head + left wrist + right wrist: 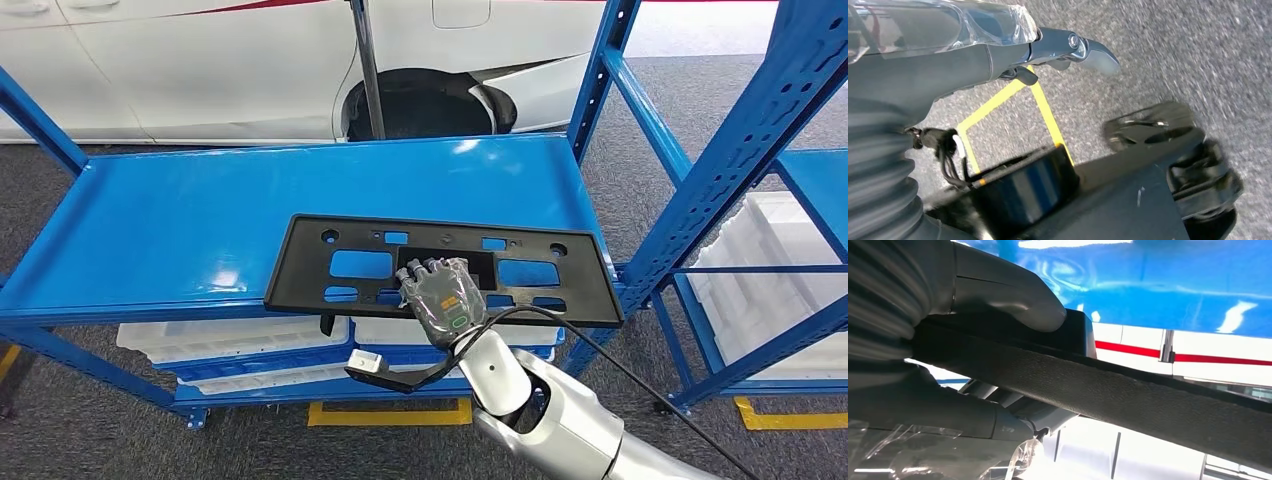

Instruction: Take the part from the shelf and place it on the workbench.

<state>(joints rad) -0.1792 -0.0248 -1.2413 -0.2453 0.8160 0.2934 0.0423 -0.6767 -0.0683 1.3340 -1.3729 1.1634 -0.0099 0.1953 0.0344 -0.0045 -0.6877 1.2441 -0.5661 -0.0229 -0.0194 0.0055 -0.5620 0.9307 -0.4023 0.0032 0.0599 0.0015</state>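
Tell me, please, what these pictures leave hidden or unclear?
- Head view: the right hand covers the middle of the part.
- Right wrist view: the part runs off the frame edge; the thumb hides its near rim.
- Left wrist view: the dark parts below the empty left hand are blurred.

The head view looked forward and down from high over the blue shelf (200,220) and the black part (440,268), the right wrist view sat close behind the right hand (998,300) on that same part's edge, and the left wrist view faced the grey floor (1173,50).
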